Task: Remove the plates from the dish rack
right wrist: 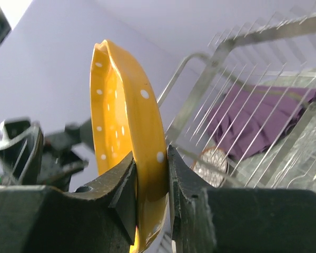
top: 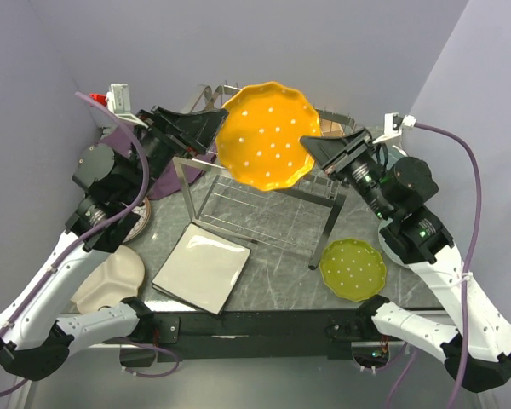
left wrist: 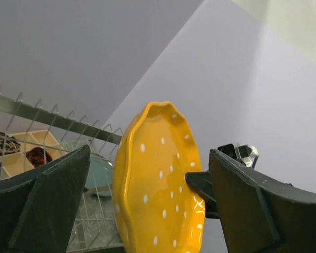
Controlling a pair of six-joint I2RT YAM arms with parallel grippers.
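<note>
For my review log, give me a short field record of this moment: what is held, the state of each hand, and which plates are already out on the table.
held item: orange dotted plate, upright, above the dish rack
right hand: shut on the orange dotted plate's rim
left hand: open, straddling the plate, not gripping it
on table: cream square plate, green dotted plate, cream round plate
status: orange dotted plate not yet set down
</note>
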